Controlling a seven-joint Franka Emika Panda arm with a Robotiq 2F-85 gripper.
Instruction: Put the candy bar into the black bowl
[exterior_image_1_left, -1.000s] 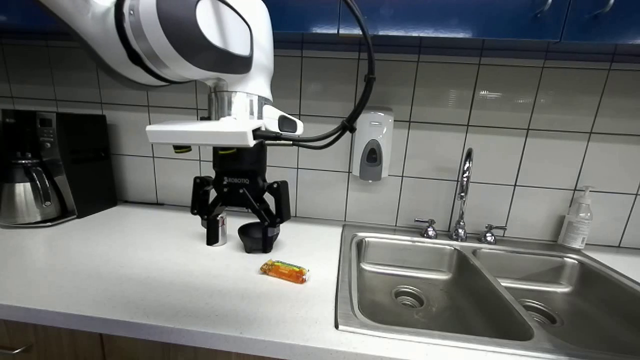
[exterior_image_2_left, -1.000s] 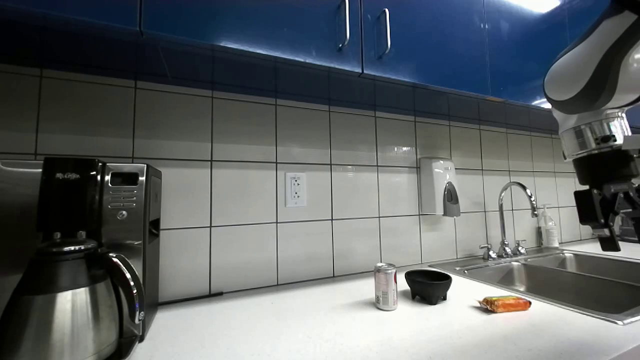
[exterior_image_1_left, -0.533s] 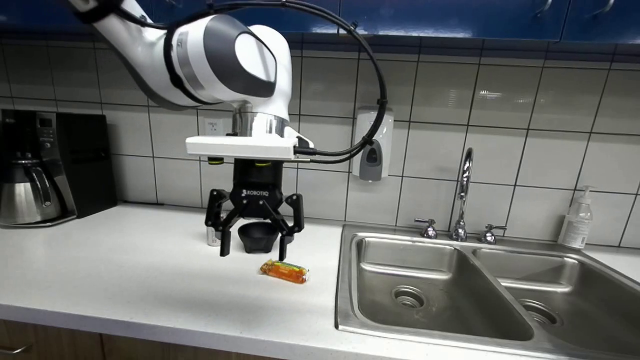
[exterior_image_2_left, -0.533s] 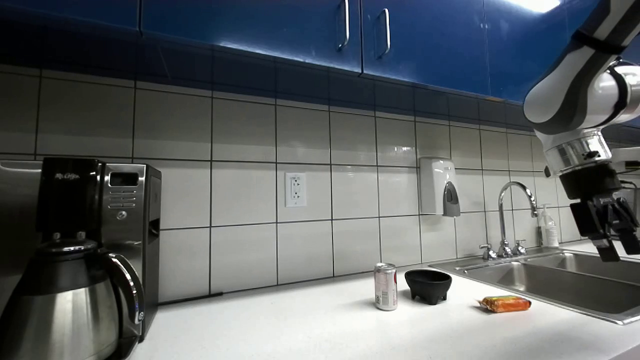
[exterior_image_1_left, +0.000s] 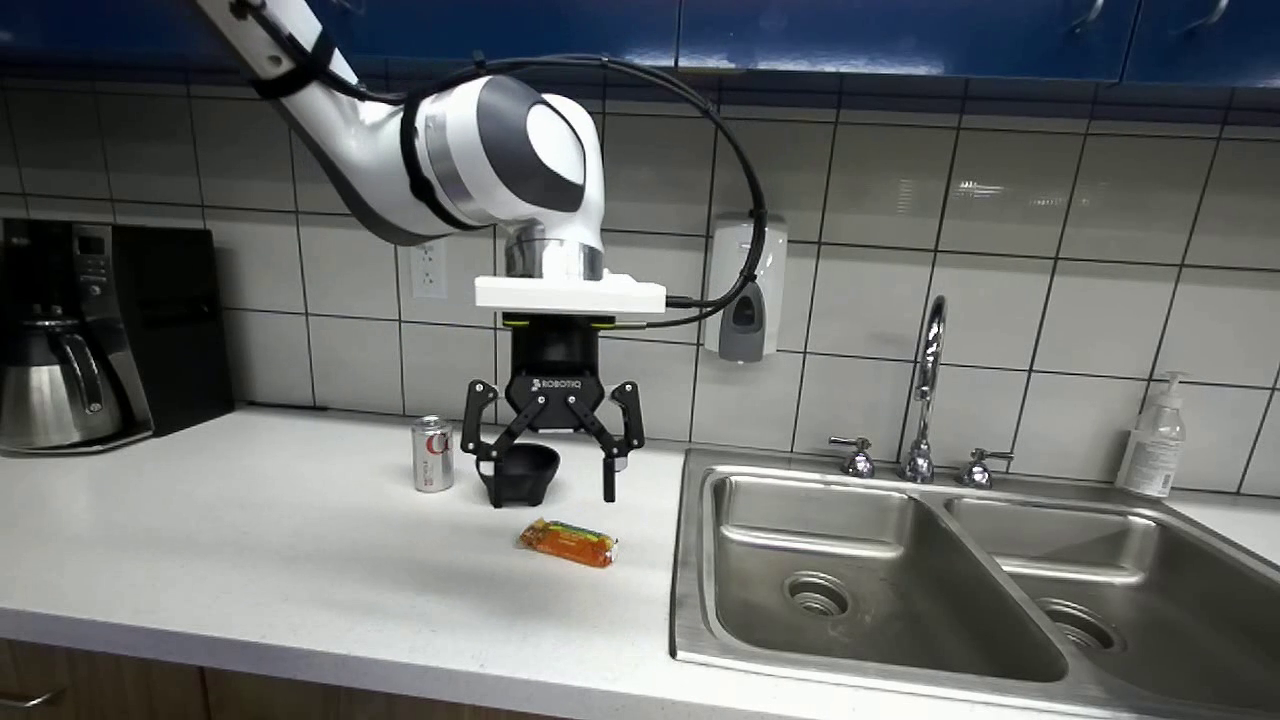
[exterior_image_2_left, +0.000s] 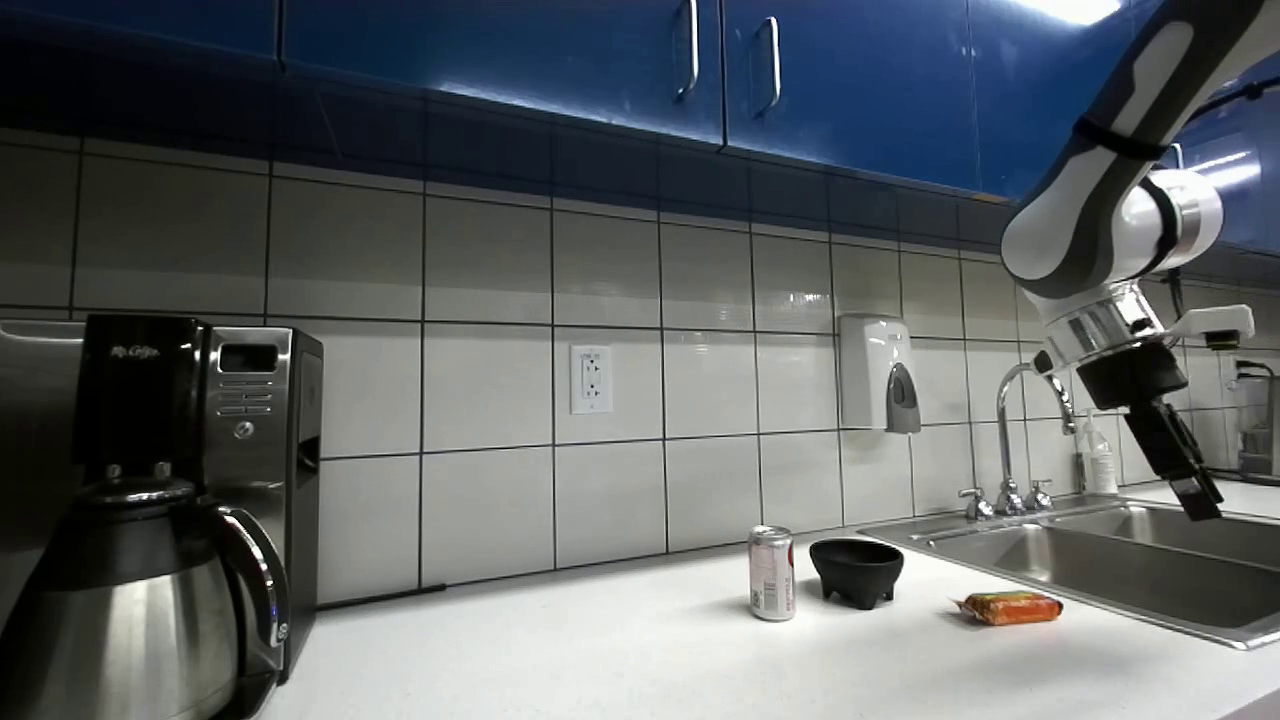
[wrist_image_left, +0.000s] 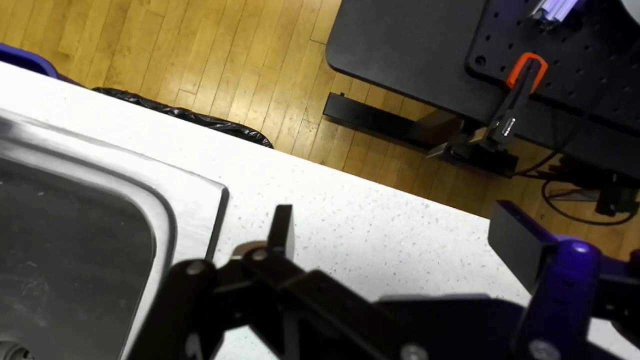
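Observation:
The candy bar (exterior_image_1_left: 570, 543), in an orange wrapper with a yellow-green part, lies flat on the counter; it also shows in an exterior view (exterior_image_2_left: 1012, 608). The small black bowl (exterior_image_1_left: 530, 472) stands upright behind it, near the wall, and also shows in an exterior view (exterior_image_2_left: 857, 572). My gripper (exterior_image_1_left: 553, 488) is open and empty, raised above the counter; one finger overlaps the bowl's left side in that view. In an exterior view the gripper (exterior_image_2_left: 1203, 508) is well right of the bar and bowl, apart from both. The wrist view shows the open fingers (wrist_image_left: 392, 227) but neither bar nor bowl.
A silver-and-red can (exterior_image_1_left: 433, 455) stands beside the bowl. A steel double sink (exterior_image_1_left: 690, 560) with a faucet (exterior_image_1_left: 930, 380) is to the right of the bar. A coffee maker (exterior_image_1_left: 120, 330) stands at the left. The wrist view shows the counter's front edge (wrist_image_left: 370, 187).
My gripper has moved right in an exterior view, uncovering the can, and left in an exterior view, turning as it goes. It stays open. Bar, bowl and can have not moved.

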